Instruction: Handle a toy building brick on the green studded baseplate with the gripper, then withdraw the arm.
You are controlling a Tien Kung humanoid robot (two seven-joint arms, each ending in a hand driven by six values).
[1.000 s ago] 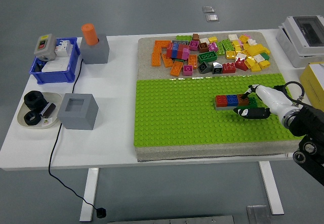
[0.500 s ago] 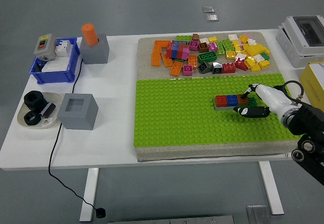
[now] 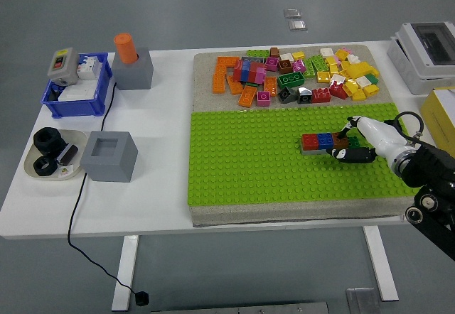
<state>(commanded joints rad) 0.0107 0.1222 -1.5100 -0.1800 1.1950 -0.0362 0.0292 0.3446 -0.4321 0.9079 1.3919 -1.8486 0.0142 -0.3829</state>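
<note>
A short row of bricks stands on the green studded baseplate (image 3: pixel 256 165): a red brick (image 3: pixel 310 141), a blue brick (image 3: pixel 325 141) and a brown brick (image 3: pixel 340 142) at its right end. My right hand (image 3: pixel 345 141) reaches in from the right edge. One white finger (image 3: pixel 357 123) lies above the brown brick and the black-tipped thumb (image 3: pixel 346 155) below it, pinching that end of the row. A dark green piece shows just behind the fingers. The left arm is out of the picture.
A pile of loose coloured bricks (image 3: pixel 298 76) lies on the beige mat behind the baseplate. On the left stand a blue bin (image 3: pixel 77 87), two grey blocks (image 3: pixel 109 156), an orange cylinder (image 3: pixel 126 47) and a plate with black parts (image 3: pixel 50 155). Boxes (image 3: pixel 426 47) sit at the right edge.
My right wrist and forearm have shifted slightly toward the upper left, while the fingertips stay at the brown brick. The bricks have not moved.
</note>
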